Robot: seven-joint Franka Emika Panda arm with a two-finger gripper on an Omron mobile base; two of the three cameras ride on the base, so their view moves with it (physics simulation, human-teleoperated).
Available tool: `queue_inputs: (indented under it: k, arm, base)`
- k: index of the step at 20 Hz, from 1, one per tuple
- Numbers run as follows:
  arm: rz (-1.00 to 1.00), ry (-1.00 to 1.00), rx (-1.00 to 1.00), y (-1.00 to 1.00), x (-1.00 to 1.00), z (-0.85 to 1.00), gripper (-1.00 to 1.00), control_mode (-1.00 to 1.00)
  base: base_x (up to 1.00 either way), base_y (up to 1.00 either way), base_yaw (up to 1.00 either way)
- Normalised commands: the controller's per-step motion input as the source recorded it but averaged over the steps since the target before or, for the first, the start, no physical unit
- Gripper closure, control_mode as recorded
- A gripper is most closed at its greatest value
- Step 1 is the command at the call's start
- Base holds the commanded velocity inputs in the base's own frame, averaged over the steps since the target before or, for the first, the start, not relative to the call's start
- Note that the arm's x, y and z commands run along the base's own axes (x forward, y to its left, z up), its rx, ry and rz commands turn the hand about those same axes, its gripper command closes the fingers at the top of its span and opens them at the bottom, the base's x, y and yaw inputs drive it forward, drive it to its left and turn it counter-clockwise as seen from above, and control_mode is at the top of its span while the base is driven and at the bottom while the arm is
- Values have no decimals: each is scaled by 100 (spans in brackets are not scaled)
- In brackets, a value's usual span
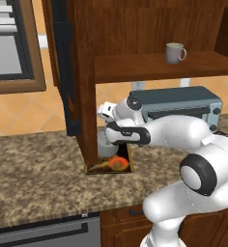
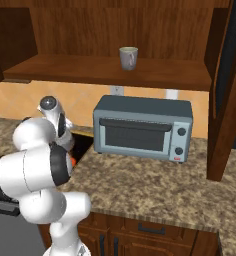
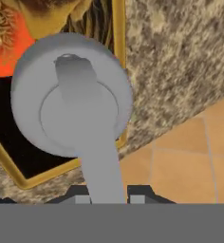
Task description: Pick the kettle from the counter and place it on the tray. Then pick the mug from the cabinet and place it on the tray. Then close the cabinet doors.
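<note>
The grey metal kettle fills the hand view from above, and its tall thin handle runs down between my fingertips. My gripper is shut on that handle. Below the kettle lies the tray, gold-rimmed with an orange and yellow pattern. The kettle sits over one end of it; whether it rests on the tray I cannot tell. From the left base view the kettle is at the back of the tray on the granite counter, partly behind my forearm. The pale mug stands on the cabinet shelf.
Both cabinet doors stand open: the left door hangs just left of the tray, and the right door reaches down toward the counter. A blue-grey toaster oven sits right of the tray under the shelf. Orange tiles back the counter.
</note>
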Motion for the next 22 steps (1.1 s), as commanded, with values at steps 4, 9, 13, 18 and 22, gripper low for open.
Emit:
queue_inputs:
  k: [4, 9, 13, 18, 22]
  arm:
    - [1, -18, 0, 5, 35, -15, 100, -100]
    - [1, -8, 0, 7, 35, -18, 100, -100]
    - [0, 0, 0, 1, 38, -6, 100, -100]
    - [0, 0, 0, 0, 39, -6, 100, -100]
    - [0, 0, -3, 0, 9, -7, 100, -100]
  base:
    - [0, 0, 0]
    - [0, 0, 0]
    - [0, 0, 0]
    - [0, 0, 0]
    - [0, 0, 0]
